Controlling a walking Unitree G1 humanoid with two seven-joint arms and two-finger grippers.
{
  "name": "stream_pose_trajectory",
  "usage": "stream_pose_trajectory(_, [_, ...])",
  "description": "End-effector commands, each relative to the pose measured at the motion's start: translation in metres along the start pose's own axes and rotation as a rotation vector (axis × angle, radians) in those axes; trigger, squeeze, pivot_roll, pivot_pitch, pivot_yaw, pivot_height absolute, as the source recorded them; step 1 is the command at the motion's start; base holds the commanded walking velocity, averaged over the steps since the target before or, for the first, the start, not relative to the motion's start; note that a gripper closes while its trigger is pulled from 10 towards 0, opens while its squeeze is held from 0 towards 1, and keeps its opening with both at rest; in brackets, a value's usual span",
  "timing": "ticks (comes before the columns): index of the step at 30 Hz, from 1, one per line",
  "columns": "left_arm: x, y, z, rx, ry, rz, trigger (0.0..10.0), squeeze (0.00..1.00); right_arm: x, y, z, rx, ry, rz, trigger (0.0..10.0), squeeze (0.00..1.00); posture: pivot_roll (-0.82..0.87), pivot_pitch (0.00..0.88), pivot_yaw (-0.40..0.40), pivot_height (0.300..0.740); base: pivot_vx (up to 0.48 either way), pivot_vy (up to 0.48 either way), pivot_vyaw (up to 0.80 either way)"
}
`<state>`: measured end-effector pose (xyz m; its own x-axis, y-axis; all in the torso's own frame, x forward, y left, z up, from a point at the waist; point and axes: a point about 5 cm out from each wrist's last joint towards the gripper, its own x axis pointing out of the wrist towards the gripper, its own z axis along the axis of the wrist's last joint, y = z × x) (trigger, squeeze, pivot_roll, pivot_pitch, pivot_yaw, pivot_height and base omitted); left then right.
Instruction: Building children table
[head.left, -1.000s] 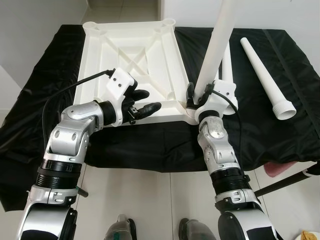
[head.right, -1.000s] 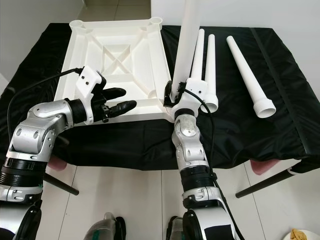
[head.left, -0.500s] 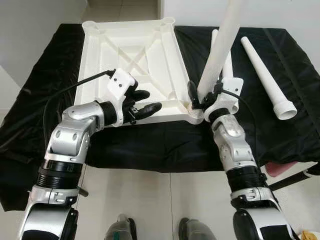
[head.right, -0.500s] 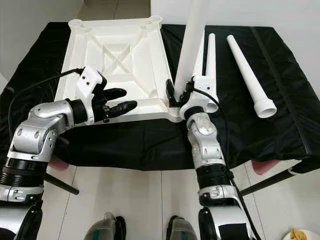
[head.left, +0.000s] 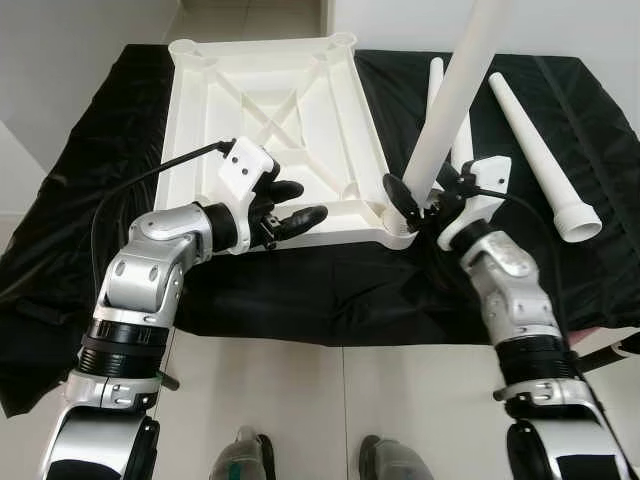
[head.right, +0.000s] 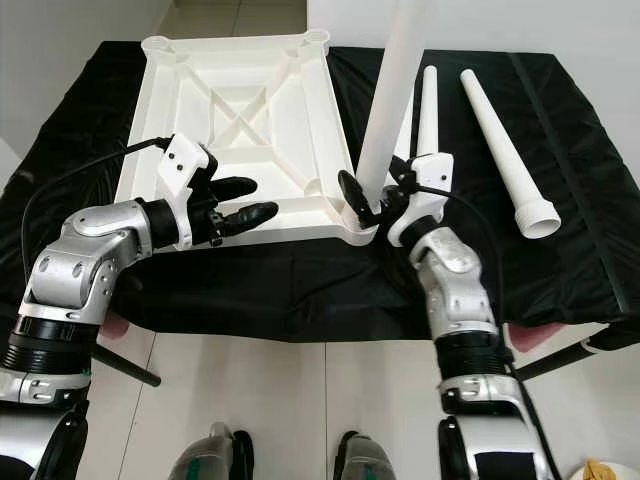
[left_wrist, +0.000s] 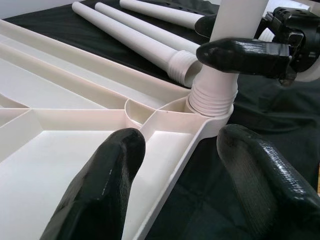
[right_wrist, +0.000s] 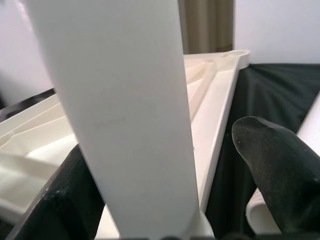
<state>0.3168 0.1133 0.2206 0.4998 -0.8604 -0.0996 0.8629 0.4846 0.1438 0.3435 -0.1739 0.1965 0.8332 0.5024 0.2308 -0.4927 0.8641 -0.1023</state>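
At centre left, the left gripper (head.left: 285, 205), fingers spread and empty, is hovering over the upturned tabletop (head.left: 265, 110), not touching it. At centre right, the right gripper (head.left: 425, 197) is straddling the leg (head.left: 450, 100), seating it in the corner socket; spare legs (head.left: 540, 140) are lying upper right.

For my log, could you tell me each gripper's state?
Left gripper: open, over the tabletop edge.
Right gripper: open around the upright leg.

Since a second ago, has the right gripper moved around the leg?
Yes. The right gripper swung rightward, away from the tabletop edge, with the leg between its jaws.
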Motion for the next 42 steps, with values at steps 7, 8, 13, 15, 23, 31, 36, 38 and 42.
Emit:
stream_pose_trajectory(7, [0.001,0.002,0.000,-0.007,0.000,0.089,10.0,0.00,-0.008,-0.009,0.001,0.002,0.064,0.161,10.0,0.00,-0.01,0.104,0.054,0.740,0.000,0.000,0.00])
stream_pose_trajectory(8, [0.002,0.002,0.000,-0.007,-0.001,0.088,10.0,0.00,-0.009,-0.010,0.001,-0.002,0.073,0.184,7.0,0.00,-0.01,0.104,0.054,0.740,0.000,0.000,0.00])
stream_pose_trajectory(13, [0.002,0.001,-0.001,-0.008,-0.003,0.088,10.0,0.00,-0.010,-0.011,0.000,0.007,0.091,0.228,3.7,0.00,0.00,0.096,0.052,0.740,0.000,0.000,0.00])
stream_pose_trajectory(15, [0.002,0.001,-0.001,-0.009,-0.003,0.089,10.0,0.00,-0.010,-0.010,-0.001,0.012,0.098,0.245,3.3,0.00,0.00,0.091,0.051,0.740,0.000,0.000,0.00])
stream_pose_trajectory(23, [0.002,0.000,-0.001,-0.011,-0.004,0.088,10.0,0.00,-0.006,-0.008,-0.004,0.027,0.118,0.290,10.0,0.00,0.00,0.077,0.050,0.740,0.000,0.000,0.00])
stream_pose_trajectory(31, [0.002,0.000,-0.001,-0.011,-0.005,0.088,10.0,0.00,-0.005,-0.008,-0.005,0.040,0.124,0.292,10.0,0.00,0.00,0.077,0.050,0.740,0.000,0.000,0.00])
stream_pose_trajectory(36, [0.002,0.000,-0.002,-0.013,-0.005,0.088,10.0,0.00,-0.004,-0.006,-0.006,0.075,0.115,0.254,10.0,0.00,0.00,0.077,0.049,0.740,0.000,0.000,0.00])
stream_pose_trajectory(38, [0.002,0.000,-0.002,-0.013,-0.005,0.088,10.0,0.00,-0.004,-0.006,-0.006,0.075,0.115,0.254,10.0,0.00,0.00,0.077,0.049,0.740,0.000,0.000,0.00])
stream_pose_trajectory(42, [0.002,0.000,-0.001,-0.015,-0.005,0.090,10.0,0.00,0.000,0.001,0.000,0.109,0.060,0.157,10.0,0.00,0.00,0.089,0.046,0.740,0.000,0.000,0.00])
